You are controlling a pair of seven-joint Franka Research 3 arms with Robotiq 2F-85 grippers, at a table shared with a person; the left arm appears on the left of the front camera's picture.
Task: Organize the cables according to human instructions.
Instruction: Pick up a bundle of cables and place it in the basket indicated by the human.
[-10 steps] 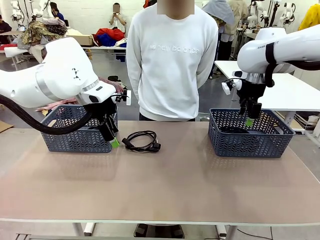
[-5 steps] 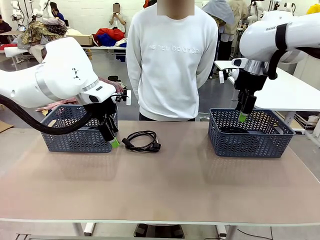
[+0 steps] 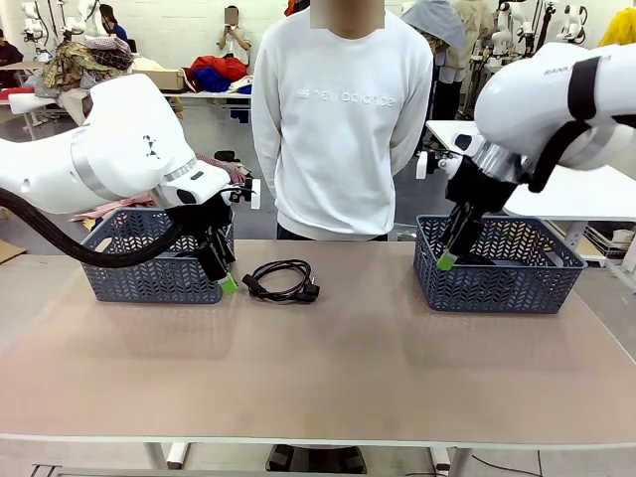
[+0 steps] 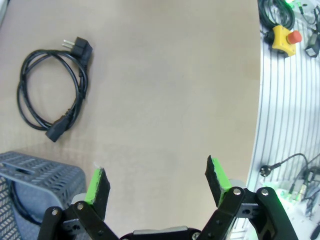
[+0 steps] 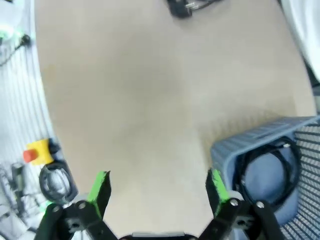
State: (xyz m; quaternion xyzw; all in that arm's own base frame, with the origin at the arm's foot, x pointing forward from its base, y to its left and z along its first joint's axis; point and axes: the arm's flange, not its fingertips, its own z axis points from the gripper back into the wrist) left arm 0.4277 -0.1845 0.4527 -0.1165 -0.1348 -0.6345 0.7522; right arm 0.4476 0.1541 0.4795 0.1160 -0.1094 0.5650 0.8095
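I reckon we're partway thru: one cable [image 5: 272, 170] lies coiled in the right basket [image 3: 497, 278], one cable [image 3: 281, 279] left on the table [image 3: 328, 368]. My left gripper [image 3: 227, 282], fingers wide w/ nothing held, hangs near it; loose coil at its 3 o'clock. Right gripper [image 5: 157, 187] also wide, basket at 4 o'clock.
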